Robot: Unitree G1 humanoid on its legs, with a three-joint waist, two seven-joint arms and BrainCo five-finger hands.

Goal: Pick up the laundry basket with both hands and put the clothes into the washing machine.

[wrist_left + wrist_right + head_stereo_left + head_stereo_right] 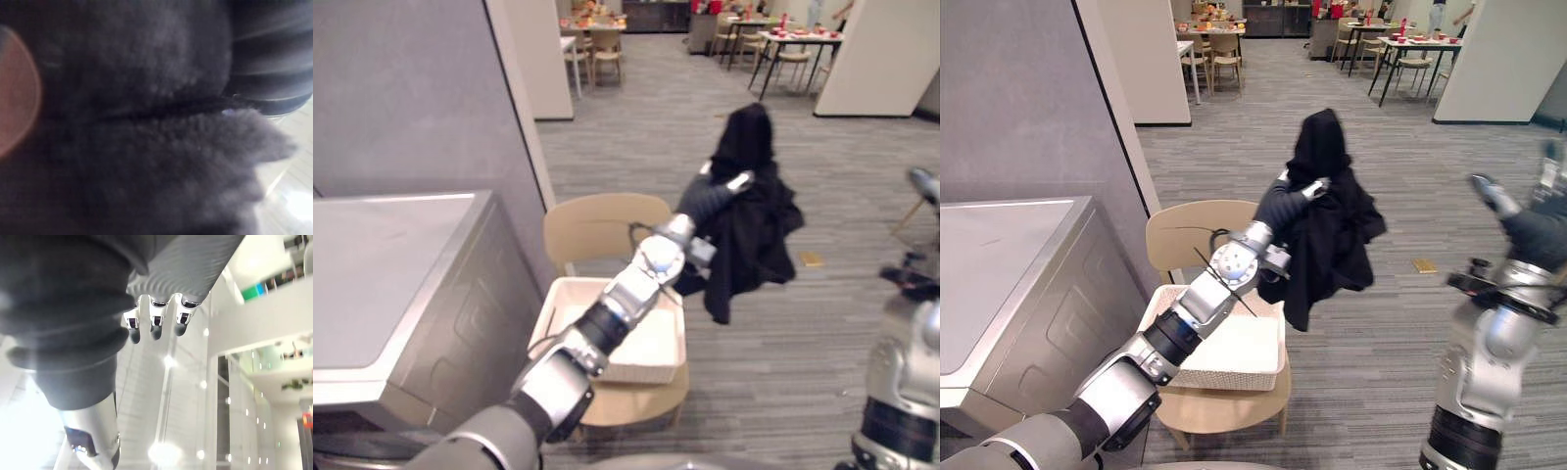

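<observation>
Big grey metal box-shaped washing machine point(401, 284) at 9 o'clock, top looking shut; at 6 o'clock a beige wooden chair point(589, 230) w/ the white rectangular plastic laundry basket point(1234, 377) on its seat, looking empty, touched by neither hand. Black fleecy garment point(749, 230) hangs in mid-air at 1 o'clock of the basket, well apart from the machine, clutched by the left hand point(1283, 208); right hand point(1533, 235) raised at 3 o'clock, fingers relaxed, holding nothing. Judged approx. halfway: garment out of basket, loading into the machine not yet done.
</observation>
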